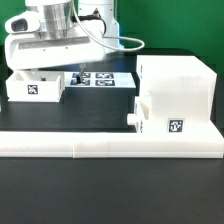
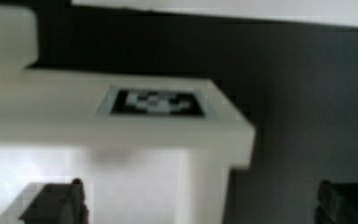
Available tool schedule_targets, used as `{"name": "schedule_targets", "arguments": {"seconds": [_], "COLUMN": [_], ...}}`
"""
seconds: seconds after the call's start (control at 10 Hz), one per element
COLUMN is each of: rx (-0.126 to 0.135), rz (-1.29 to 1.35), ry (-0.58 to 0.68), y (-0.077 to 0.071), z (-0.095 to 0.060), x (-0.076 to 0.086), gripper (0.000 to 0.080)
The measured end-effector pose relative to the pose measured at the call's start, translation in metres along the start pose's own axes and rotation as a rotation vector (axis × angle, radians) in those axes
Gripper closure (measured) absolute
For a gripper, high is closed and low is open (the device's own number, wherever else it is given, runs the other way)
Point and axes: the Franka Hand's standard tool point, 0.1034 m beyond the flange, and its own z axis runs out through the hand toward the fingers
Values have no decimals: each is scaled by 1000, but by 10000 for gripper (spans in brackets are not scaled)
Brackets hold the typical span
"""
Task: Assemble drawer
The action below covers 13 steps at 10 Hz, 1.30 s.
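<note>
- The gripper (image 2: 197, 205) is spread wide. In the wrist view the two fingertips (image 2: 51, 204) sit far apart with nothing pinched between them.
- Directly below it is a white tray (image 1: 35, 88). One fingertip shows against the tray's white surface and the other against the dark table beyond the tray's edge.
- The wrist view is pretty blurry, but there's a black-and-white tag (image 2: 158, 102) on the tray.
- In the exterior view that tray sits toward the back on the view's left, on the black table (image 1: 110, 195). The arm (image 1: 45, 42) hangs right over it — I can't tell from here whether the fingers touch the tray.
- The shell (image 1: 178, 85) stands upright on the exterior view's right, well apart from the tray, and it's the tallest thing there.
- A second tray (image 1: 148, 112) sits low against the shell's side — it has a small knob poking toward the view's left. Can't tell how far in it sits.
- The marker board (image 1: 100, 78) lies flat between the first tray and the shell.
- A long low white rail (image 1: 100, 146) runs across the front, and the shell stands just behind its right-hand end.
</note>
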Motion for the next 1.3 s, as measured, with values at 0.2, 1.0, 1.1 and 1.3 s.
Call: {"name": "schedule_targets", "arguments": {"seconds": [0.2,1.0,1.1,1.3], "rx": [-6,-47,-47,-48], "rz": [-5,-16,-16,-16], "ry": [8,67,68,68], "y": [-1,2,2,2], "z": [4,5,5,5], "x": [-1,-2,-2,-2], "gripper": [151,757,757,757]}}
